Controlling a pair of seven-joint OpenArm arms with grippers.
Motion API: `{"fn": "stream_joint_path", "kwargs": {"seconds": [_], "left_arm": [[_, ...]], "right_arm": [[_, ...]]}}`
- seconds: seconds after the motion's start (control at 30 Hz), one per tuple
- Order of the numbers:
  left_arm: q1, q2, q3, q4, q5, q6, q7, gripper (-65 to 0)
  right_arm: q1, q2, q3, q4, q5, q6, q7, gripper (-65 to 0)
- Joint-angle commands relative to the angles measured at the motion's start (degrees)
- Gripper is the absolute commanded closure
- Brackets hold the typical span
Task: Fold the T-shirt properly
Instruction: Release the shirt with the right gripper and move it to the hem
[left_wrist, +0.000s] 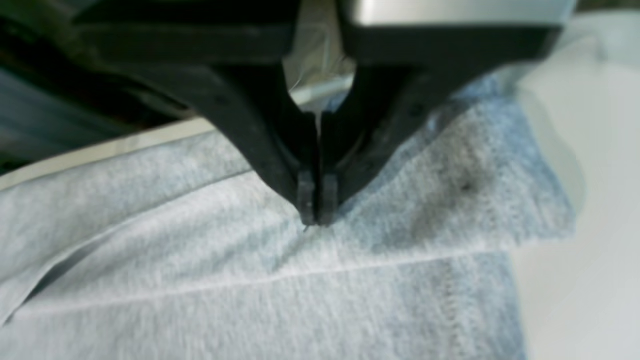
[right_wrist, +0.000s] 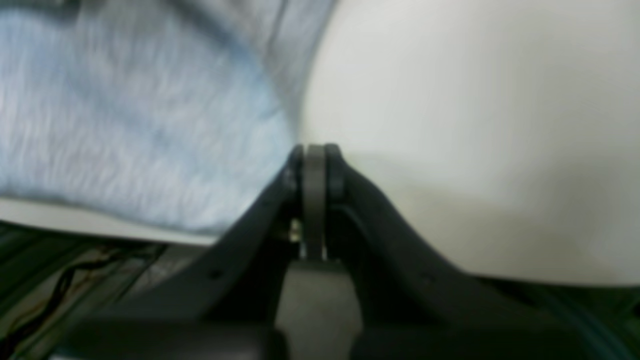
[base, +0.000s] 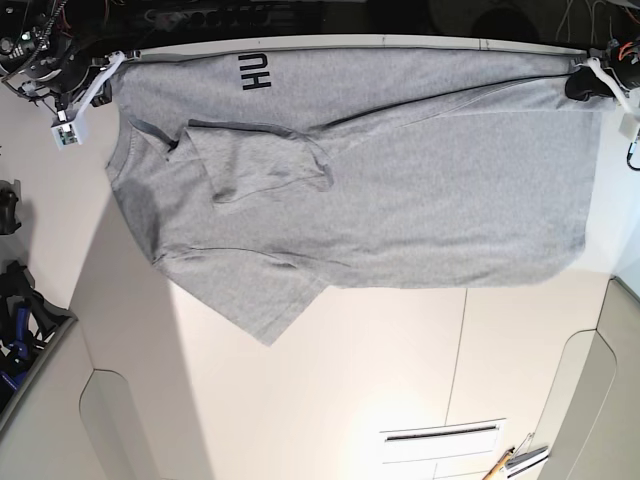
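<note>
One fold at most is in so far. T-shirt (base: 380, 210) lies spread across the upper half of the base view on the white surface (base: 330, 380), long axis running left to right. Along the top edge of the frame a strip looks turned over, dark lettering (base: 252, 72) showing at upper left. One sleeve (base: 262, 170) is tucked onto the body; the other sleeve (base: 262, 305) still sticks out toward lower left.

My left pincer (left_wrist: 317, 207) sits at the upper right corner of the base view, jaws pressed together, tips down on the grey cloth near a hem; whether a pinch of fabric is caught I cannot tell. My right pincer (right_wrist: 315, 165), upper left corner, is likewise closed, beside the cloth edge, nothing visibly held.

Left to do, by my reckoning: loose sleeve in, then the lengthwise and crosswise folds.
</note>
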Motion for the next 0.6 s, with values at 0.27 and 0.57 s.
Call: {"fn": "stream_joint_path", "kwargs": {"seconds": [0.27,0.57], "left_arm": [[-1.16,-1.01,-7.67,0.24,-7.5,-0.6,0.0,0.0],[-6.84,-1.01,-7.65,0.24,-9.77,-0.6,-0.02,-24.4]], "right_arm": [[3.74,0.61,0.52,4.74,0.33,-3.06,1.46,0.0],[12.35,0.61,0.52,4.7,-1.36,-5.4,6.69,-32.4]]}}
